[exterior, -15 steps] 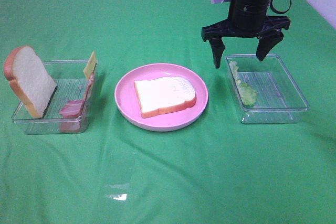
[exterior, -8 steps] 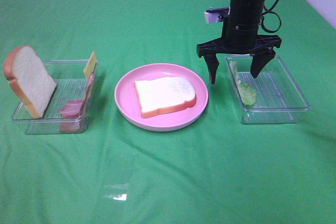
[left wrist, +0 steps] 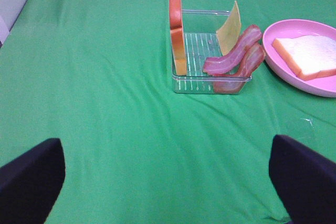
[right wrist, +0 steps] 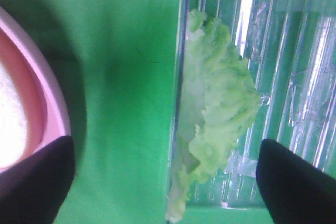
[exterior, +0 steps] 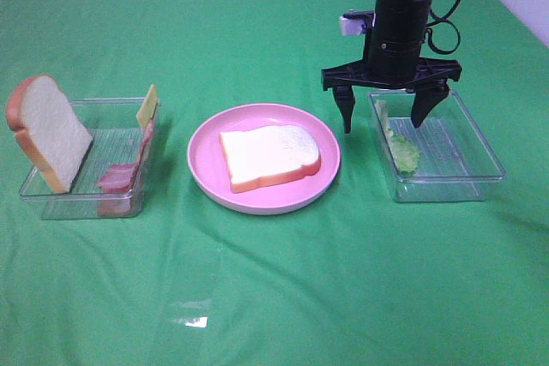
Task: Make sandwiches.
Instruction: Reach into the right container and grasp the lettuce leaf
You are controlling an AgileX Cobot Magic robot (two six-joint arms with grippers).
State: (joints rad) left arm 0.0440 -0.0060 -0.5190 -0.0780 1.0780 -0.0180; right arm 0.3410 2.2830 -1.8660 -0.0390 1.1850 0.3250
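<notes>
Compared with a second ago, the right gripper (exterior: pixel 383 123) (right wrist: pixel 165 182) has come lower and shifted a little to the left. Over the last half second it has hardly moved at all, and nothing else in the scene has shifted. Its fingers are spread wide with nothing between them, and they hang on either side of the left wall of the right tray (exterior: pixel 467 147) (right wrist: pixel 294 51). One finger is over the green cloth (exterior: pixel 274 297) between tray and plate, and the other is over the tray's ribbed floor. The ruffled pale-green lettuce (exterior: pixel 401 150) (right wrist: pixel 215 114) lies inside that tray, pressed along its left wall and running from far to near, below the open fingers and not touched by them. That clear wall runs straight up the gap between the fingers, and in the right wrist view the left finger sits close to the rim of the pink plate (exterior: pixel 206 156) (right wrist: pixel 52 108) (left wrist: pixel 273 40). The plate is in the middle of the cloth and carries one bread slice (exterior: pixel 268 155) (left wrist: pixel 310 56) lying flat, with nothing on it. Well to the left is the left tray (exterior: pixel 103 139) (left wrist: pixel 202 80). A second bread slice (exterior: pixel 47 130) (left wrist: pixel 177 30) stands leaning at its left end, a cheese square (exterior: pixel 147 106) (left wrist: pixel 229 24) is propped at the far right corner, and bacon strips (exterior: pixel 124 173) (left wrist: pixel 233 56) are draped along its right side, reaching over the near rim. The left gripper (left wrist: pixel 168 182) appears only in its own wrist view, with its fingers far apart over bare cloth, holding nothing.
</notes>
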